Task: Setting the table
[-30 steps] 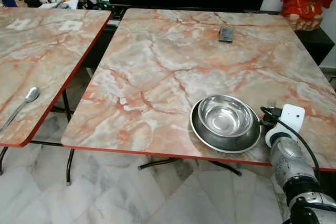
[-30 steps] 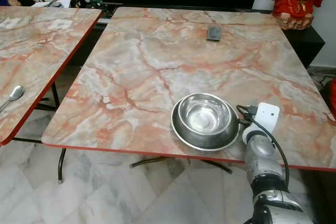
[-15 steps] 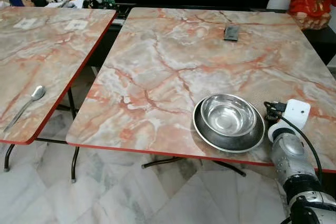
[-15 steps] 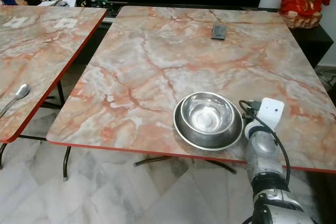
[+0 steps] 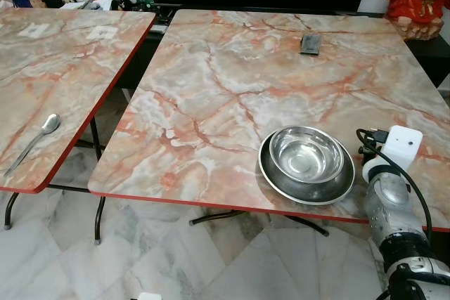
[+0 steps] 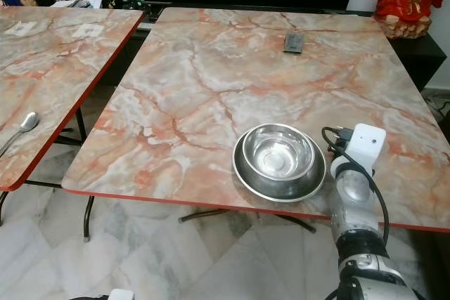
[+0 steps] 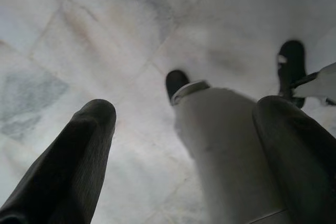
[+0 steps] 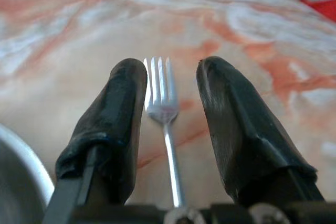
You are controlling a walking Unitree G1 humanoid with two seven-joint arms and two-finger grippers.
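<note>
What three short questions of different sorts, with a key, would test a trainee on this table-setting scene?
1. True or false: the bowl sits inside the plate near the table's front edge.
2. Multiple choice: what lies on the table between the right tool's fingers? A) a spoon B) a fork C) a knife
3. Fill in: the spoon lies on the ____ table, the one on the robot's left.

Key
1. True.
2. B, the fork, tines pointing away from the wrist, with the fingers apart on either side of it.
3. Other (neighbouring) table.
</note>
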